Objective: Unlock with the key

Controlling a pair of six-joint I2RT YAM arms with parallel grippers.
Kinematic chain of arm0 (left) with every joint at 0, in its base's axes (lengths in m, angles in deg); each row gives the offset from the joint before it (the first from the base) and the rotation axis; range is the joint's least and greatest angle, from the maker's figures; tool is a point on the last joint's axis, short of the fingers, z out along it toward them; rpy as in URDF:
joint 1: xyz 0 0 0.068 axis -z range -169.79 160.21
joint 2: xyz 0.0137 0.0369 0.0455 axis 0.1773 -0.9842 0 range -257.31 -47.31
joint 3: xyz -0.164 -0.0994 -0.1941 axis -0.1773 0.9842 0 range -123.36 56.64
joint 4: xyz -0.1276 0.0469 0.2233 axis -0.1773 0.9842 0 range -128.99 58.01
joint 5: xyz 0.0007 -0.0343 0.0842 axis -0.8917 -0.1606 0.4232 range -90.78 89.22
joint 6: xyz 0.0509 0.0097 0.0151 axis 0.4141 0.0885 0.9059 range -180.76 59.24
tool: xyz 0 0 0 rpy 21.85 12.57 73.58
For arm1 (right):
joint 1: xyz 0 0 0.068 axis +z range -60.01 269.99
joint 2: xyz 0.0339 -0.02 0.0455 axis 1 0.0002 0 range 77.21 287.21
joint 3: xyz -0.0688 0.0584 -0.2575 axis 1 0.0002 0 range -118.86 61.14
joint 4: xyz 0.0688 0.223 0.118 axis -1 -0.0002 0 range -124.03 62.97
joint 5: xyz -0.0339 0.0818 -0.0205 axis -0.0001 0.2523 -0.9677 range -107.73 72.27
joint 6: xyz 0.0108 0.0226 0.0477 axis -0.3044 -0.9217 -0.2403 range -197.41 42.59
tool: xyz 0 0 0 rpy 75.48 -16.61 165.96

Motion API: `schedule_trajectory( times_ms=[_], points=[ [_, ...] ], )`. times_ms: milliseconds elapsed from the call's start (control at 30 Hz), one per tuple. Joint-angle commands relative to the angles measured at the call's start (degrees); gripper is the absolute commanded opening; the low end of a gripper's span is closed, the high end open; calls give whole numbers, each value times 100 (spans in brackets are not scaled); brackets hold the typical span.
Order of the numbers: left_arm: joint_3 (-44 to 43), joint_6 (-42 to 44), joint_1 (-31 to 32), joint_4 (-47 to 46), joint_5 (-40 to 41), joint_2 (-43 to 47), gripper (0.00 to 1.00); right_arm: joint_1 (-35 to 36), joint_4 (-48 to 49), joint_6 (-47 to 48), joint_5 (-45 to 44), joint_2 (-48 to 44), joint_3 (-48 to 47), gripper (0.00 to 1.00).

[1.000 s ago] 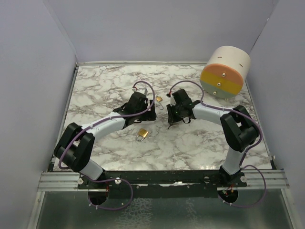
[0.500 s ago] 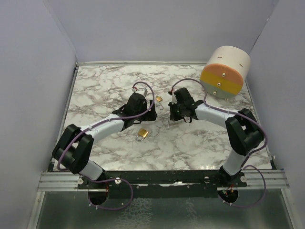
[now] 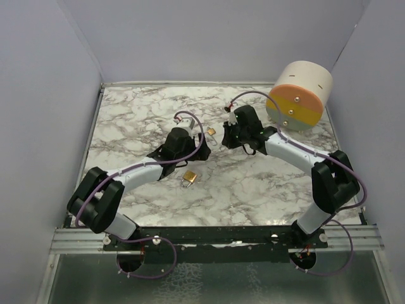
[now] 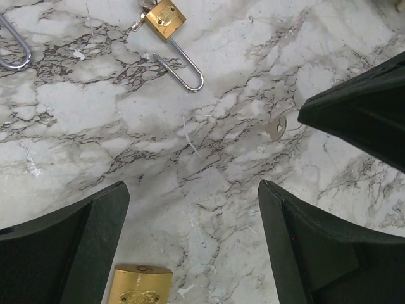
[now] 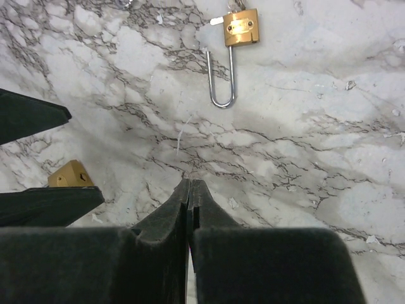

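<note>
The left arm's fingers (image 4: 76, 247) are spread wide apart over the white marble-patterned bench (image 3: 126, 114), holding nothing. The right arm's fingers (image 5: 164, 221) are pressed together, tips low over the bench. A small silver key (image 4: 276, 128) lies right at those tips; whether it is pinched cannot be told. Just beyond, a brass padlock with a long steel shackle (image 4: 166, 18) lies flat. A second brass padlock (image 4: 140, 287) lies nearer. A cream cylinder with a striped face (image 3: 299, 95) stands far right.

Robot lab test cell: marble-patterned desk (image 3: 145, 120) enclosed by plain grey panels (image 3: 44, 107), aluminium mounting rail (image 3: 215, 239).
</note>
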Motion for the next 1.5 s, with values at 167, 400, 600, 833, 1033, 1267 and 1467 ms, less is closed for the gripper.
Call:
schedule_trajectory(
  times_ms=[167,400,600,833,1033,1267,1467],
  points=[
    [892,474,-14,-2410,-145,338,86,47,51,11,-248,-427,-400,1],
    [1515,982,10,-4102,-145,224,82,47,-89,-10,-139,-432,-702,1],
    [1843,1345,127,-5858,-492,-212,81,47,-175,-20,-43,-480,-899,1],
    [1699,1724,338,-6930,-535,-962,79,47,-324,-51,18,-592,-1030,1],
    [1586,2065,478,-7705,-224,-1522,79,47,-383,-85,98,-751,-1024,1],
    [1348,2132,514,-8543,-287,-2176,76,47,-453,-85,225,-870,-966,1],
    [1136,2141,511,-8915,-316,-2508,68,46,-489,-116,267,-989,-893,1]
  ],
)
